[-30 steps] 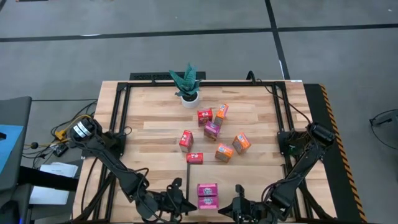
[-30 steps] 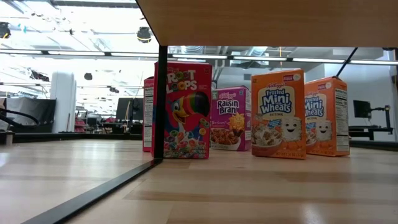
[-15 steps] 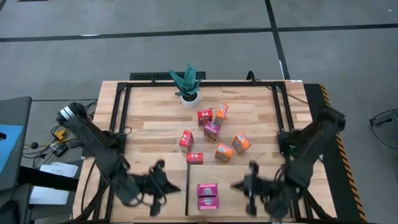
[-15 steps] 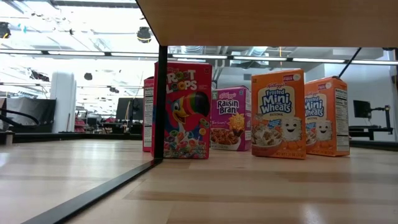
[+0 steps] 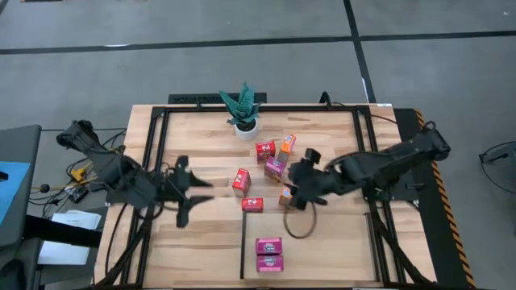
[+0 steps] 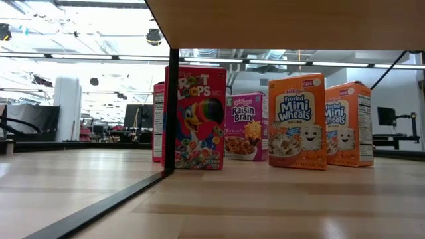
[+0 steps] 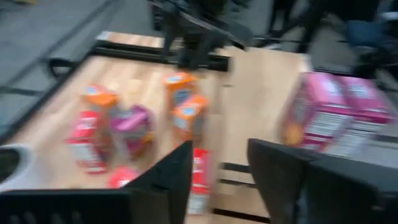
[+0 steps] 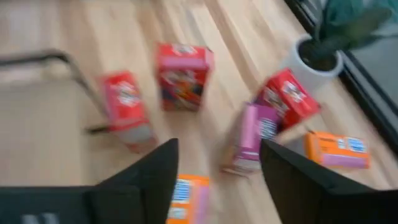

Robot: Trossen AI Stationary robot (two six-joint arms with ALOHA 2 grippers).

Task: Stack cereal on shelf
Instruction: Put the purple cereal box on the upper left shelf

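two pink boxes sit side by side on the shelf at the near edge. further in, the left gripper hangs spread and empty over the tabletop, and the right gripper, fingers apart, holds nothing above an orange box. best to come straight down and square the fingers on its narrow sides, clear of the red box. behind stands the plant.

The red box reads Froot Loops, the magenta box Raisin Bran, both orange boxes Mini Wheats.
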